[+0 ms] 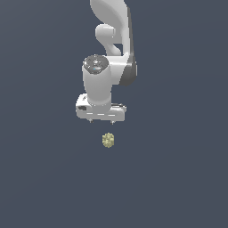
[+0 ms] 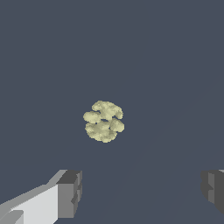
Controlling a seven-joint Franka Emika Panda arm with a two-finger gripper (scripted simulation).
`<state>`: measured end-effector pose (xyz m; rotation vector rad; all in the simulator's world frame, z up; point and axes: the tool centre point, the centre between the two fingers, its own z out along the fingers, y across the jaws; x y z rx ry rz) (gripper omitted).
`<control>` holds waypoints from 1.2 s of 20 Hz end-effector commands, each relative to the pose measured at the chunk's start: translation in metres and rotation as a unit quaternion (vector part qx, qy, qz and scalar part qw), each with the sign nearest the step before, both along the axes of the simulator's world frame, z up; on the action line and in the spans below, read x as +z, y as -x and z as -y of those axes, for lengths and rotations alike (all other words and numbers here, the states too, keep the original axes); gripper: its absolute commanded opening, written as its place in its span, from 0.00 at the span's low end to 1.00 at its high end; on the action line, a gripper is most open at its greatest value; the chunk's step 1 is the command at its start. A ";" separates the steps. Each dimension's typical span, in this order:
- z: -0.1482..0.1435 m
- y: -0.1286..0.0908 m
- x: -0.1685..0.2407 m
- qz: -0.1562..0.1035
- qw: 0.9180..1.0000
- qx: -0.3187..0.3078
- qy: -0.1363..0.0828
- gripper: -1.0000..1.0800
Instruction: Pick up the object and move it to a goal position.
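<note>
The object [image 1: 108, 140] is a small lumpy pale olive-yellow ball lying on the dark grey floor. It also shows in the wrist view [image 2: 103, 121]. My white gripper [image 1: 101, 120] hangs above it, a little toward the exterior view's left, and does not touch it. In the wrist view the gripper [image 2: 142, 192] has its two grey fingertips [image 2: 70, 194] set wide apart with nothing between them. The jaws are open and empty. The object sits ahead of the fingertips, apart from both.
A plain dark grey floor [image 1: 178, 178] fills both views. The white arm [image 1: 113, 40] rises from the gripper toward the top of the exterior view.
</note>
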<state>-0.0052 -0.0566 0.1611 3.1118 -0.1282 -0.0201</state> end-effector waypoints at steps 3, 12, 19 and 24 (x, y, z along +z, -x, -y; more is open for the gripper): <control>0.000 -0.001 0.001 0.002 1.000 0.000 -0.001 0.96; -0.002 -0.012 0.016 0.021 1.000 0.009 -0.008 0.96; -0.004 -0.014 0.008 0.019 1.000 -0.006 -0.008 0.96; -0.008 -0.018 -0.006 0.017 0.999 -0.036 -0.010 0.96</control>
